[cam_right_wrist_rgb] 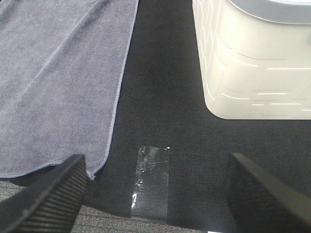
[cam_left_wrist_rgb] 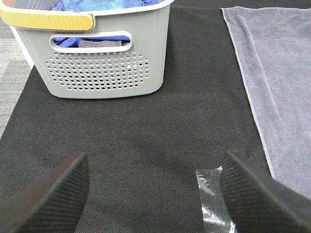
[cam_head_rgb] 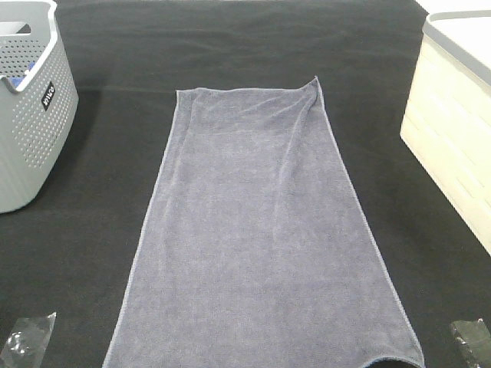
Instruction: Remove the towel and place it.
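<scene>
The greyish-purple towel [cam_head_rgb: 257,230] lies spread flat and lengthwise on the black table cloth [cam_head_rgb: 230,46], in the middle of the exterior view. Its long edge shows in the left wrist view [cam_left_wrist_rgb: 277,82] and its near corner in the right wrist view [cam_right_wrist_rgb: 58,77]. My left gripper [cam_left_wrist_rgb: 155,194] is open and empty, over bare cloth left of the towel; its tip is outside the exterior view [cam_head_rgb: 27,337]. My right gripper [cam_right_wrist_rgb: 155,194] is open and empty, right of the towel's near corner; its tip is also outside that view.
A grey perforated basket [cam_head_rgb: 31,115] with a yellow handle [cam_left_wrist_rgb: 48,19] and blue cloth inside stands at the far left. A cream bin [cam_head_rgb: 453,115] stands at the right. Clear tape strips [cam_right_wrist_rgb: 150,179] lie on the cloth near each gripper.
</scene>
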`<control>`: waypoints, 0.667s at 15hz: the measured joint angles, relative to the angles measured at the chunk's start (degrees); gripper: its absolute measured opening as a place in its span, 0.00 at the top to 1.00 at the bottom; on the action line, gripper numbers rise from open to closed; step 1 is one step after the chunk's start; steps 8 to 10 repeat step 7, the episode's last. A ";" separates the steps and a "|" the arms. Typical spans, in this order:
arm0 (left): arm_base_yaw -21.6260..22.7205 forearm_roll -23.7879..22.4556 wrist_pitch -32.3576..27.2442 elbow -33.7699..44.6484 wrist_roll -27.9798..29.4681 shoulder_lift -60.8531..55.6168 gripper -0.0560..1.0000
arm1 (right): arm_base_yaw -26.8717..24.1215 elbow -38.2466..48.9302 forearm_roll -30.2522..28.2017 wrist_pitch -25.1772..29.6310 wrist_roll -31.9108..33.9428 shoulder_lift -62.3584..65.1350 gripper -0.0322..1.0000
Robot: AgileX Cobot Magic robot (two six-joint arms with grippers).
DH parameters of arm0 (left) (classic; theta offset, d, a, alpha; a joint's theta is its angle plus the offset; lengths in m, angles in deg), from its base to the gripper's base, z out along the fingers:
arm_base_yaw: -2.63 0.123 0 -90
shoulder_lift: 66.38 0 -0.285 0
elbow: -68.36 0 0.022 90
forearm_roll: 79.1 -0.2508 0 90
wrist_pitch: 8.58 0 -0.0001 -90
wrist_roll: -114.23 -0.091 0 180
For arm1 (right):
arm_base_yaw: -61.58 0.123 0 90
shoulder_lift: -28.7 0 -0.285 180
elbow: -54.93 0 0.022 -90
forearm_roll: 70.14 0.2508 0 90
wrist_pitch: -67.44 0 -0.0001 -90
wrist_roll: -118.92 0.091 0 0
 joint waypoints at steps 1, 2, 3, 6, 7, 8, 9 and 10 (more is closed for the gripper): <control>0.00 0.00 0.00 0.00 0.00 0.00 0.27 | 0.00 0.00 0.00 0.00 0.00 0.00 0.23; 0.00 0.00 0.00 0.00 0.00 0.00 0.27 | 0.00 0.00 0.00 0.00 0.00 0.00 0.23; 0.00 0.00 0.00 0.00 0.00 0.00 0.27 | 0.00 0.00 0.00 0.00 0.00 0.00 0.23; 0.00 0.00 0.00 0.00 0.00 0.00 0.27 | 0.00 0.00 0.00 0.00 0.00 0.00 0.23; 0.00 0.06 0.00 0.00 0.00 0.00 0.27 | 0.00 0.00 0.00 0.00 0.00 0.00 0.23; 0.00 0.06 0.00 0.00 0.00 0.00 0.27 | 0.00 0.00 0.00 0.00 0.00 0.00 0.23; 0.00 0.06 0.00 0.00 0.00 0.00 0.27 | 0.00 0.00 0.00 0.00 0.00 0.00 0.23; 0.00 0.06 0.00 0.00 0.00 0.00 0.27 | 0.00 0.00 0.00 0.00 0.00 0.00 0.23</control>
